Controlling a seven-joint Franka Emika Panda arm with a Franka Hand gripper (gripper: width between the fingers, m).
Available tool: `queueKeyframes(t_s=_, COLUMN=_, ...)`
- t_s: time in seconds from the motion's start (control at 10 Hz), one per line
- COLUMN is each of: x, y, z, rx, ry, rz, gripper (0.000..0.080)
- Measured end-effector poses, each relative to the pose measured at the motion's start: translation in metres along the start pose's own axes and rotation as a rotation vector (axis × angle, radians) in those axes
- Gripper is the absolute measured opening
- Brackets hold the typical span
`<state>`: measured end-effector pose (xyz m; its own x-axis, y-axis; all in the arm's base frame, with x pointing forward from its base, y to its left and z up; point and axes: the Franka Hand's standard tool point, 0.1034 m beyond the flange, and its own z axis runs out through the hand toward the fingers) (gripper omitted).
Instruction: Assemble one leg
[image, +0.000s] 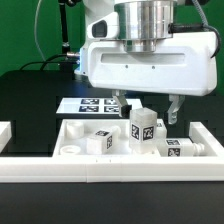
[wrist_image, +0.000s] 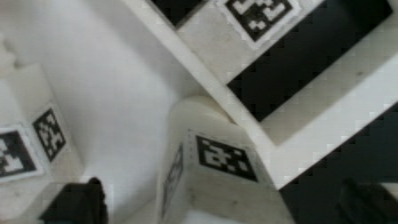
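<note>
I am hovering my gripper (image: 146, 108), fingers spread and holding nothing, over the upright leg (image: 141, 125) standing on the white panel (image: 75, 133). Other tagged legs (image: 101, 139) are crowding beside it; the marker board (image: 85, 104) is lying behind.

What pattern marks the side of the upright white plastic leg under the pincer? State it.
Black-and-white square tag on the white plastic leg; clearest in the wrist view.

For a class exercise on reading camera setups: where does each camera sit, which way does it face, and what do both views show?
Exterior view: low, off the arm, facing the white tray; the arm's white head and the tool show above an upright leg.
Wrist view: on the wrist, looking down past dark fingertips at the leg.
Shared: that tagged leg, tray and fingertips.
</note>
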<state>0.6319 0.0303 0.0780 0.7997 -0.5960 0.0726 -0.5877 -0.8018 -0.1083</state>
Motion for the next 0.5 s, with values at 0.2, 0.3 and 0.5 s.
queueKeyframes(t_s=0.2, x=0.0004, y=0.0005, z=0.0000, rx=0.000, ry=0.000, rz=-0.161, gripper=0.0649)
queueKeyframes(t_s=0.3, x=0.0003, y=0.0004, z=-0.0001, rx=-0.002, ry=-0.001, rz=-0.239, gripper=0.0649)
queueKeyframes(t_s=0.5, x=0.0019, y=-0.0013, z=-0.0020, rx=-0.017, ry=0.006, rz=-0.475, gripper=0.0649)
